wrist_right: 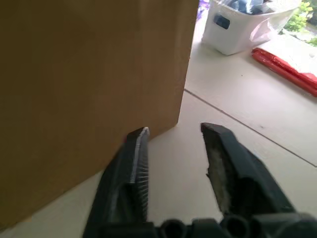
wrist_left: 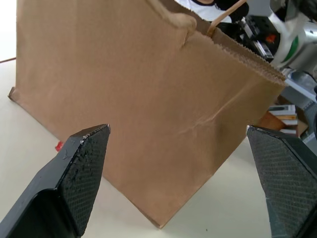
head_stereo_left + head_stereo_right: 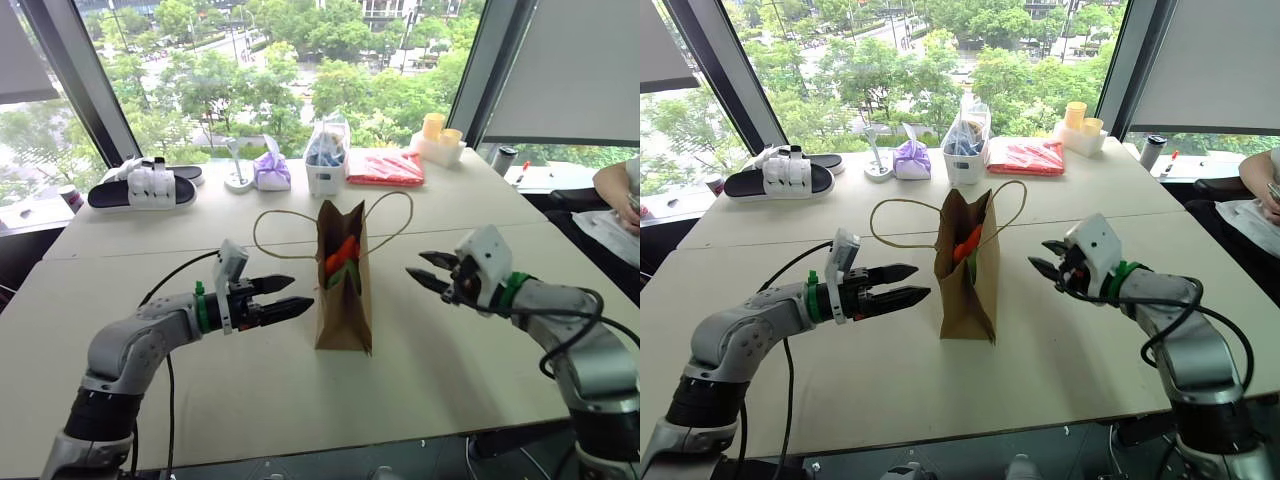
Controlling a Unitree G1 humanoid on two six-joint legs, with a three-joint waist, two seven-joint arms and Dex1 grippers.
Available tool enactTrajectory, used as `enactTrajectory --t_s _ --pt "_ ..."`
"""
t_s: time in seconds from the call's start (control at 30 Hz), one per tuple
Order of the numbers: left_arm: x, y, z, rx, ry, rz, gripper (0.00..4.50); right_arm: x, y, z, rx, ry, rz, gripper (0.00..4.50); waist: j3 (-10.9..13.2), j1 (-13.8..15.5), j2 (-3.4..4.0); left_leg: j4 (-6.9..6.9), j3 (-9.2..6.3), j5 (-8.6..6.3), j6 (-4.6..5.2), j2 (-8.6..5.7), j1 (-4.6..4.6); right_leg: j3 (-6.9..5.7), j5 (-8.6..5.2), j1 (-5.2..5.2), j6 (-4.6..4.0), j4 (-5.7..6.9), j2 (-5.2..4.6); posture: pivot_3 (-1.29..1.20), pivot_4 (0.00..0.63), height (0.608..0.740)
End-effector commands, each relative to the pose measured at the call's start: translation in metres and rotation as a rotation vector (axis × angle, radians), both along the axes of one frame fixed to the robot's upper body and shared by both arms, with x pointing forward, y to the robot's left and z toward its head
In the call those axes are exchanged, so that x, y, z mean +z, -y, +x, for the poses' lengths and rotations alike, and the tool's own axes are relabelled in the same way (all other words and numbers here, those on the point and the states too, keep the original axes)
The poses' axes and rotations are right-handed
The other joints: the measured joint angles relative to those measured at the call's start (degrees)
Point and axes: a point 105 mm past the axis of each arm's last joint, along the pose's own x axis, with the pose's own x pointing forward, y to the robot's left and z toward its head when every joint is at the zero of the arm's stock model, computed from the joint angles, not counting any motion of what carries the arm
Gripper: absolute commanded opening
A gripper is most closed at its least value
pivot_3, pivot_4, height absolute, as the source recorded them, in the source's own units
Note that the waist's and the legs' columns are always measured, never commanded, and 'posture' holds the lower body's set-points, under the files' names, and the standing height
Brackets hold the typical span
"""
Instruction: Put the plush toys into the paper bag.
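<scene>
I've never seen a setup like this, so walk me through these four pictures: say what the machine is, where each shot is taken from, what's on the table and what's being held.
This is a humanoid robot with two arms, each ending in two black jaws. Two pictures come from cameras in its head, looking down over the arms. The other two come from a camera on each wrist, looking along the jaws.

On the pale table stands an upright brown paper bag with cord handles; an orange plush toy and something green show at its mouth. At the far edge lie a purple tied pouch, a black-and-white sandal and a red packet.

The left gripper is open and the right gripper is partly open. Both flank the bag and hold nothing.
</scene>
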Motion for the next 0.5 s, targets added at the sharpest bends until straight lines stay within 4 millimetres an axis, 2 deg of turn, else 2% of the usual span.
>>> enactTrajectory --t_s 0.03,0.23,0.5 --pt "0.010 0.018 -0.006 -0.050 0.076 0.014 4.50 0.004 -0.023 0.008 0.085 0.014 0.041 0.07 0.0 0.0 0.00 0.00 -0.01 0.00 0.00 0.00 0.00 -0.02 0.00 0.01 0.00 0.00 0.00 0.00 0.150 0.740" --pt "0.011 0.033 -0.010 -0.101 0.086 0.016 4.50 -0.006 -0.057 0.008 0.232 -0.056 0.050 0.07 0.0 0.1 -0.01 -0.01 -0.02 0.00 0.00 -0.02 -0.02 -0.03 0.00 0.00 0.01 -0.02 0.00 0.00 0.150 0.740" --pt "0.014 0.048 -0.019 -0.162 0.100 0.022 4.50 -0.016 -0.079 0.004 0.307 -0.094 0.036 0.07 0.0 0.0 0.00 -0.01 -0.04 0.00 0.00 -0.02 -0.01 -0.05 0.00 0.00 0.01 -0.01 0.01 0.00 0.150 0.740"
